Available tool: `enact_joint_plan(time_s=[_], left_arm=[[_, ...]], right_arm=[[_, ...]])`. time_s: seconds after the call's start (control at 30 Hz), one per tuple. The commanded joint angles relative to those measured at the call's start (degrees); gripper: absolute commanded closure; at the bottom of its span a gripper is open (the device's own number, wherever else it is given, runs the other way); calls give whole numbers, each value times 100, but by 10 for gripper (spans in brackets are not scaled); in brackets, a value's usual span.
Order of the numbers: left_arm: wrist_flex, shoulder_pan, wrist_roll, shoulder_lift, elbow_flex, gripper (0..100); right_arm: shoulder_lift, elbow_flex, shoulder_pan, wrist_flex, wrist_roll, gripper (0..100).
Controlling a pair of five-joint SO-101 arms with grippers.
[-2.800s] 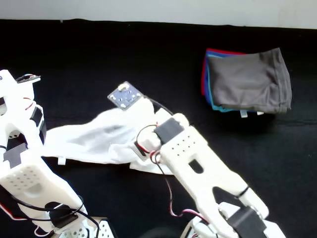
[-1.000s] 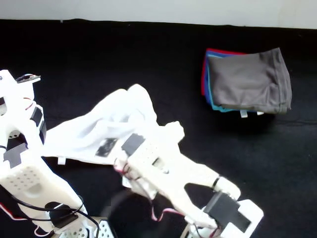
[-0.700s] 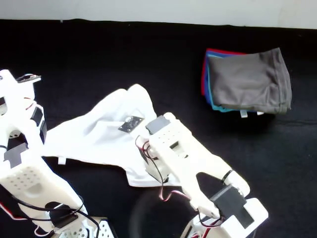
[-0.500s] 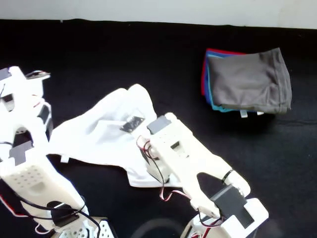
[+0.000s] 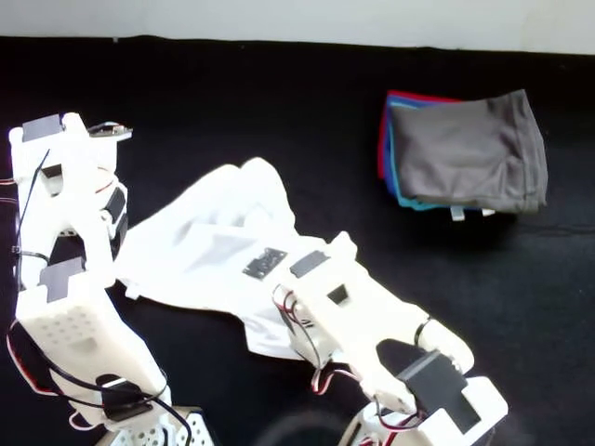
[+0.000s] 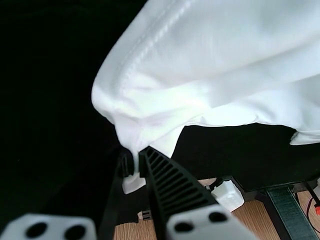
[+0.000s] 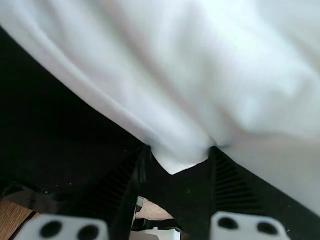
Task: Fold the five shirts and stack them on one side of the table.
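Note:
A white shirt (image 5: 214, 251) lies crumpled on the black table, left of centre. My left gripper (image 6: 134, 162) is shut on that shirt's (image 6: 210, 65) left edge, and the cloth drapes away from the pinch. In the high view the left arm (image 5: 70, 186) stands at the shirt's left corner. My right gripper (image 7: 175, 170) is open at the shirt's near hem (image 7: 175, 100), one black finger on each side of a fold. The right arm (image 5: 353, 316) lies over the shirt's near right part. A folded stack (image 5: 465, 153), grey on top of teal, blue and red, sits at the back right.
The black tabletop (image 5: 232, 102) stretches bare behind the shirt and between shirt and stack. The pale wall (image 5: 297, 19) borders the far edge. Both arm bases (image 5: 428, 400) crowd the near edge.
The left arm has swung right and away, drawing the shirt's left edge inward. The right arm has pulled back from the shirt's far side to its near hem.

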Motion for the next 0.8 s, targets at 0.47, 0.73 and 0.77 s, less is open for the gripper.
enact_joint_plan(time_s=[0.47, 0.73, 0.77], left_arm=[[53, 198, 62, -347, 295, 991], [79, 198, 70, -418, 286, 991], [79, 215, 70, -523, 286, 991]], right_arm=[[-1024, -532, 620, 848, 9, 993], [-2844, -1420, 2607, 866, 448, 993], [-2905, -1429, 2774, 831, 448, 993]])
